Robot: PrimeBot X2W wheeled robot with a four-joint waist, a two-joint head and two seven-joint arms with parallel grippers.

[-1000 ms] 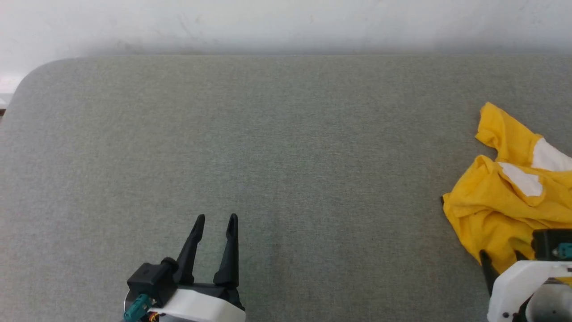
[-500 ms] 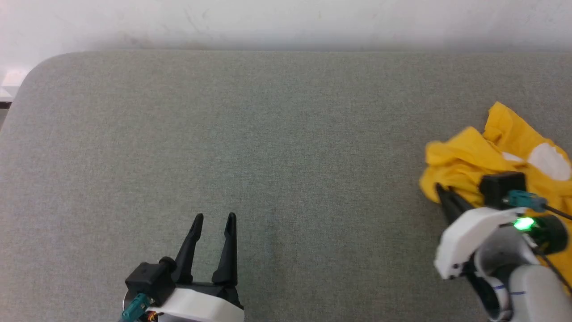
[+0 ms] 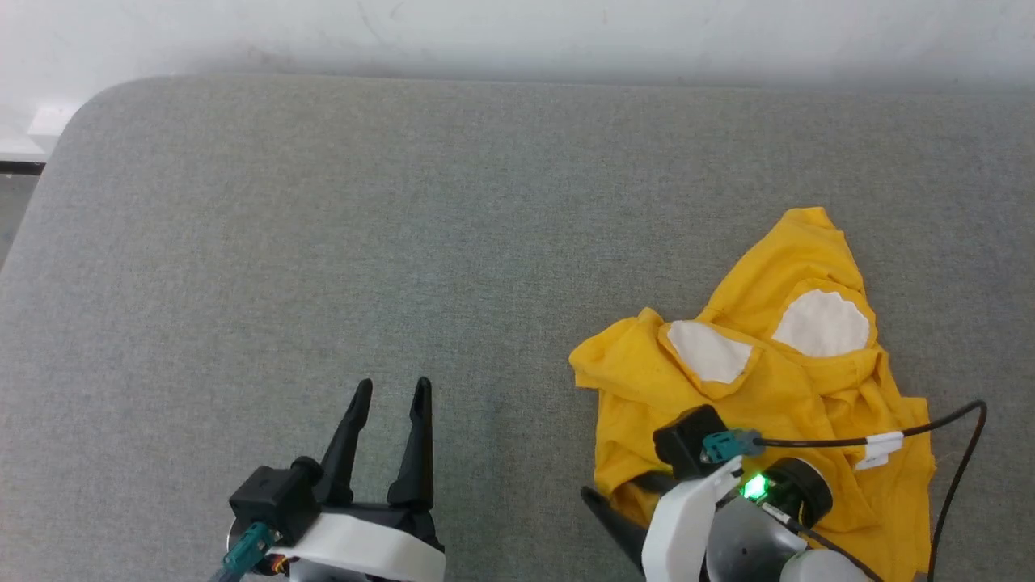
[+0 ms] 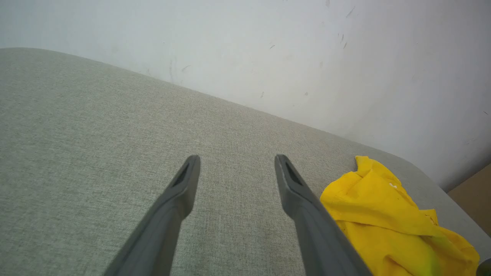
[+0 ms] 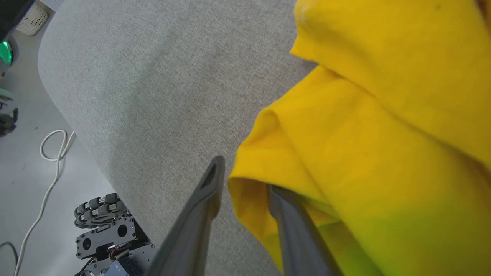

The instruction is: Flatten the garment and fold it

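Crumpled garment (image 3: 776, 380) lies at four o'clock on the grey table (image 3: 323, 242).
Right gripper (image 5: 245, 174) has a yellow fold between its open fingers at the garment's seven-o'clock edge; left gripper (image 3: 392, 384), at seven o'clock, sits apart from it, fingers spread.

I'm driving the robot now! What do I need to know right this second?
Left claw: open, holding nothing, above the bare grey surface.
Right claw: a fold of the garment sits between its fingers; not clamped.
The garment: crumpled heap on the surface's right side, two white patches showing.
Done: nothing flat or folded yet.
Left: spread it flat, then fold.
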